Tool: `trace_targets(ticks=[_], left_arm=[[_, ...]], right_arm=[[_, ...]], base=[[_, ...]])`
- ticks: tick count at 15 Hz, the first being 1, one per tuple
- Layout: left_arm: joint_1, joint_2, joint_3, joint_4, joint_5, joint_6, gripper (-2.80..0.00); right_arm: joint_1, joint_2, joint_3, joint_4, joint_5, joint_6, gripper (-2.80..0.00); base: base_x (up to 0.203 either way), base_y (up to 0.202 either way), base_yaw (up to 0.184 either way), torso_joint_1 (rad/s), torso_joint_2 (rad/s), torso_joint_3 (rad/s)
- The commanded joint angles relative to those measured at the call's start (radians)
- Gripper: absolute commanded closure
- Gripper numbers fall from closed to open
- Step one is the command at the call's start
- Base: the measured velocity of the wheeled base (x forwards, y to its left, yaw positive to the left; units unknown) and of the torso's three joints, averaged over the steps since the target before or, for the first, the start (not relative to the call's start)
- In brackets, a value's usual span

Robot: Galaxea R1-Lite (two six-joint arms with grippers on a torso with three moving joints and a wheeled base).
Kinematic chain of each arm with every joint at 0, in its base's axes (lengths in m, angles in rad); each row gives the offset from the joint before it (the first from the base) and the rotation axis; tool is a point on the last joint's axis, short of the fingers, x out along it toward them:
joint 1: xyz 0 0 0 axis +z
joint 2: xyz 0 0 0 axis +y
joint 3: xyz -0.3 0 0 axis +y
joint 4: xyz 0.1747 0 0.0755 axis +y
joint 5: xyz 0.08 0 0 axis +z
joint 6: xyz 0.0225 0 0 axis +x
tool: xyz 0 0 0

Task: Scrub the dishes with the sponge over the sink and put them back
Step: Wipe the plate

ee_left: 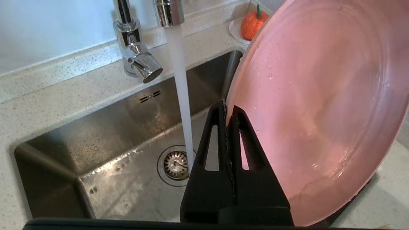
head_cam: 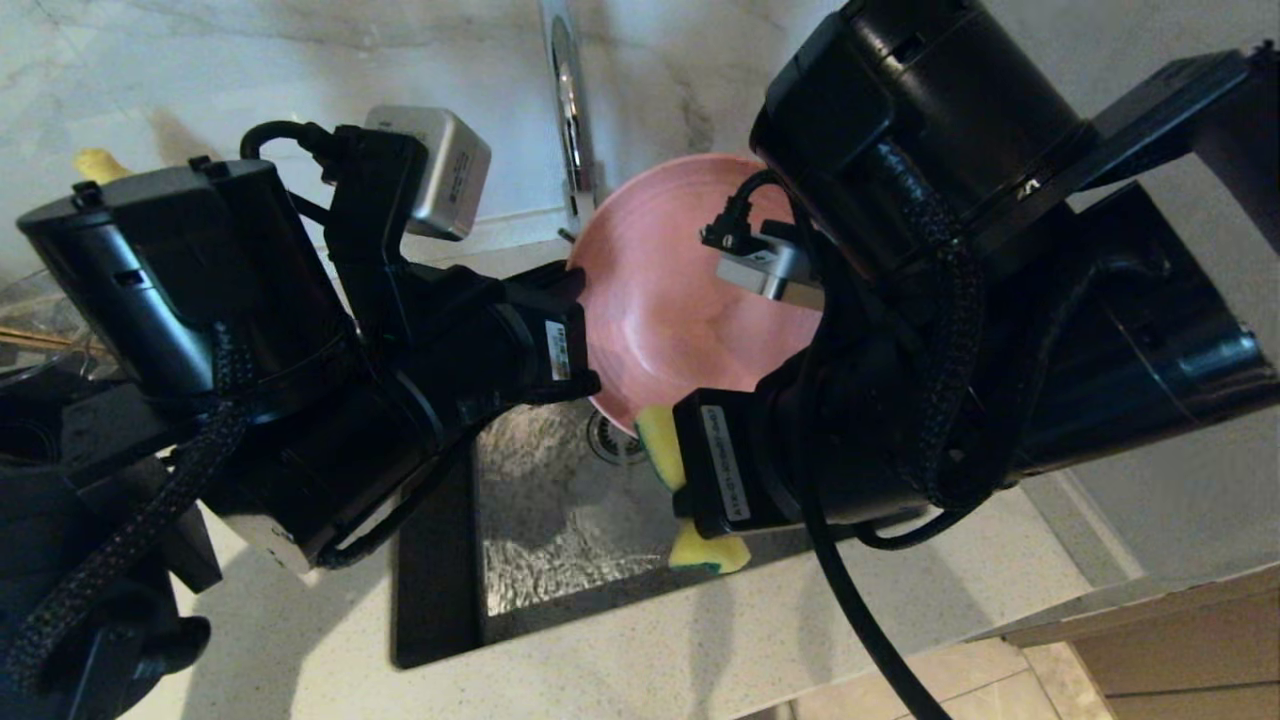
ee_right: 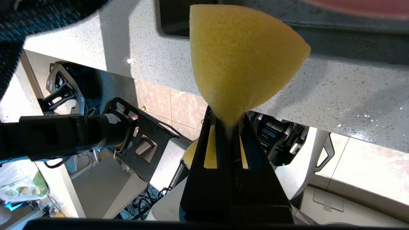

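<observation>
Plate (ee_left: 319, 105), pink, wide and shallow: held tilted on edge over the sink (ee_left: 105, 166), rim pinched between the closed fingers of the left tool (ee_left: 228, 110). Inner face wet, with droplets showing in the left wrist view. In the head view it hangs above the drain strainer (ee_left: 175, 164), between the two arms.

Sponge (ee_right: 236, 60), yellow foam: squeezed hard at its waist by the right tool (ee_right: 227, 123), the free end fanning out beyond the fingers. In the head view it sits just below the lower rim of the plate, near or touching it; contact cannot be told. A thin green layer shows at its lower end in that view.

Tap (ee_left: 134, 48), chrome, tall: running, the stream falling beside the plate and onto the strainer.

Sink: stainless basin, floor wet, no dish lying in it.

Bench (ee_left: 64, 92), pale speckled stone: carries an orange pumpkin-shaped item on a small white dish (ee_left: 252, 25) behind the sink.

Bowl, teal-blue: not seen in any view.

Progress, as judged: both pick-ups are done and the plate is wetted and presented for scrubbing; the scrub of the plate looks to be starting or under way. Left to do: finish the plate, return it, then treat the bowl likewise.
</observation>
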Motion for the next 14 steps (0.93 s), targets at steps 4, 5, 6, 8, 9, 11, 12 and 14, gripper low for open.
trace_targets(ticks=[4,5,6,8,9,11,12,14], left_arm=[[-0.025,-0.053,0.053,-0.006,-0.005,-0.001,0.0],[-0.026,-0.064,0.062,-0.005,-0.006,-0.003,0.0],[-0.027,-0.074,0.068,-0.004,-0.007,-0.003,0.0],[-0.027,-0.087,0.085,-0.004,-0.022,0.0,0.0],[-0.028,-0.092,0.093,-0.004,-0.03,0.002,0.0],[-0.031,-0.101,0.113,-0.006,-0.036,0.012,0.0],[-0.04,-0.103,0.119,-0.006,-0.037,0.012,0.0],[-0.044,-0.109,0.128,-0.006,-0.05,0.013,0.0]], right_arm=[[-0.029,-0.004,-0.001,-0.036,-0.014,0.004,0.0],[-0.041,0.0,-0.002,-0.039,-0.016,0.003,0.0],[-0.049,0.003,-0.002,-0.041,-0.015,0.003,0.0],[-0.073,0.005,-0.001,-0.05,-0.014,0.005,0.0],[-0.091,0.004,-0.001,-0.065,-0.014,0.005,0.0],[-0.122,-0.005,-0.001,-0.077,-0.013,0.005,0.0],[-0.136,-0.009,-0.001,-0.079,-0.011,0.006,0.0],[-0.15,-0.026,-0.001,-0.092,-0.002,0.005,0.0]], base=[[0.0,0.0,0.0,0.0,0.0,0.0],[0.0,0.0,0.0,0.0,0.0,0.0],[0.0,0.0,0.0,0.0,0.0,0.0],[0.0,0.0,0.0,0.0,0.0,0.0],[0.0,0.0,0.0,0.0,0.0,0.0],[0.0,0.0,0.0,0.0,0.0,0.0],[0.0,0.0,0.0,0.0,0.0,0.0],[0.0,0.0,0.0,0.0,0.0,0.0]])
